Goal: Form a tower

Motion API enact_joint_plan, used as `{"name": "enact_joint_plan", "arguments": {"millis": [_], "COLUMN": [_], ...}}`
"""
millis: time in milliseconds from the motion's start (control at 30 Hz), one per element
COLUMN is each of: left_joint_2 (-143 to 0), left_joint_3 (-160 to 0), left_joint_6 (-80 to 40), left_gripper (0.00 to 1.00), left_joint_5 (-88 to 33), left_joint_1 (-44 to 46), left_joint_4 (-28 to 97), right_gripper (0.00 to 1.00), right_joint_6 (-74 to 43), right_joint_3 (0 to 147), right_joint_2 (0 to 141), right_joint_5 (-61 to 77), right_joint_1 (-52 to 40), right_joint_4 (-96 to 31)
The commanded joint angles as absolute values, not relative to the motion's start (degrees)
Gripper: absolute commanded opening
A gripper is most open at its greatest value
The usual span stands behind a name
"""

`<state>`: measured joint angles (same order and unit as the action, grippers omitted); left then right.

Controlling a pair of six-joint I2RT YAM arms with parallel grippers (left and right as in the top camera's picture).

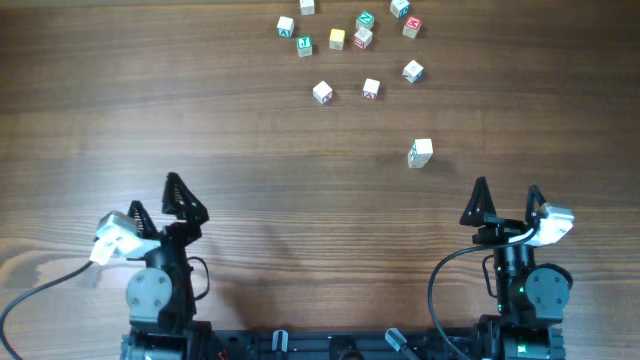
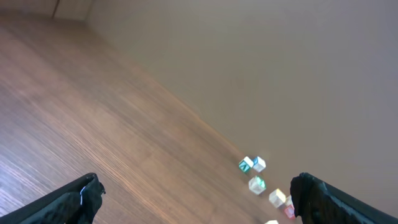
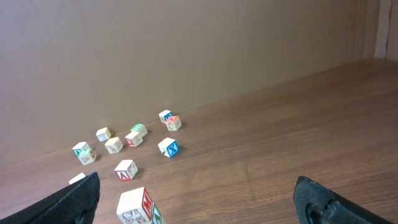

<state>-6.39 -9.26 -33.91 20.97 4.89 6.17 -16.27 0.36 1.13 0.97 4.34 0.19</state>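
The tower [image 1: 420,152] is a short column one cube wide, standing alone on the wooden table right of centre. In the right wrist view the tower [image 3: 138,208] shows a white-topped cube with a red M sitting on a cube with a green letter. It stands ahead and to the left of my right gripper. My right gripper [image 1: 507,190] [image 3: 198,190] is open and empty, near and to the right of the tower. My left gripper [image 1: 155,197] [image 2: 196,186] is open and empty at the near left, far from every cube.
Several loose letter cubes lie scattered at the far side, among them one with a red A [image 1: 371,88], a white one [image 1: 322,92] and one with a blue X [image 1: 413,71]. A few cubes [image 2: 257,184] show by the left gripper's right finger. A brown wall rises behind the table.
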Motion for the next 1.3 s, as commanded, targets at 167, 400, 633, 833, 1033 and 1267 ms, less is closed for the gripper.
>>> {"name": "enact_joint_plan", "arguments": {"millis": [167,400,633,833,1033,1267], "left_joint_2": [-0.2,-0.2,-0.2,-0.2,-0.2,-0.2], "left_joint_3": [-1.8,-0.3,-0.3,-0.3,-0.3,-0.3], "left_joint_6": [-19.7,-12.7,-12.8,-12.8,-12.8,-12.8], "left_gripper": [1.00,1.00,1.00,1.00,1.00,1.00], "left_joint_5": [17.3,11.4,10.7,10.7,10.7,10.7], "left_joint_1": [5.4,5.4,5.4,5.4,5.4,5.4], "left_joint_4": [3.7,3.4,3.2,3.2,3.2,3.2], "right_gripper": [1.00,1.00,1.00,1.00,1.00,1.00], "right_joint_6": [-16.7,-16.7,-16.7,-16.7,-16.7,-5.1], "right_joint_3": [0.3,0.3,0.3,0.3,0.3,0.3], "right_joint_2": [0.9,0.9,0.9,0.9,0.9,0.1], "right_joint_5": [0.0,0.0,0.0,0.0,0.0,2.0], "right_joint_1": [4.4,4.4,4.4,4.4,4.4,4.4], "right_joint_4": [0.4,0.4,0.4,0.4,0.4,0.0]}}
